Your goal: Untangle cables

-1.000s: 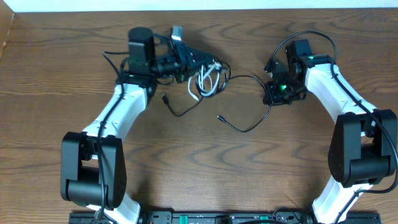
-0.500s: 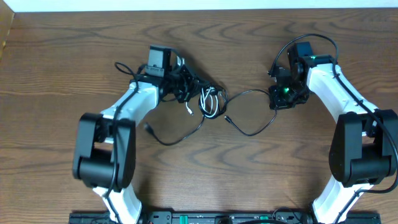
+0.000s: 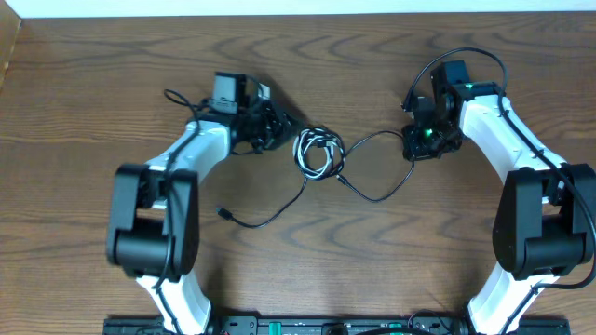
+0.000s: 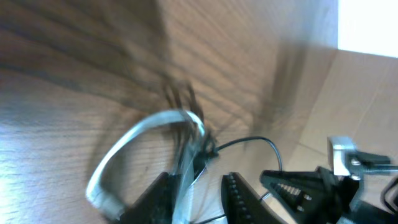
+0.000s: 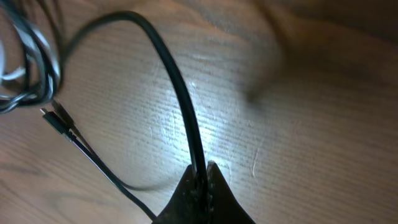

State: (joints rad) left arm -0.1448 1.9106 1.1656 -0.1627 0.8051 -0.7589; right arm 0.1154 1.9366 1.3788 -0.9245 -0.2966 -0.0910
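The cables lie as one small coil mid-table: the white cable looped together with the black cable. One black end trails to a plug toward the front. My left gripper sits just left of the coil. In the left wrist view its jaws stand apart, and the blurred white cable runs between them along the left finger. My right gripper is right of the coil. It is shut on the black cable, which arcs away toward the coil.
A small black plug rests on the wood near the coil's edge. The table's far edge meets a white wall behind both arms. Both arm bases stand at the front corners.
The left gripper's jaws have parted from shut. The coil shifted right and toward the front, and now rests on the table. The black plug end swung frontward. The right gripper stayed put.
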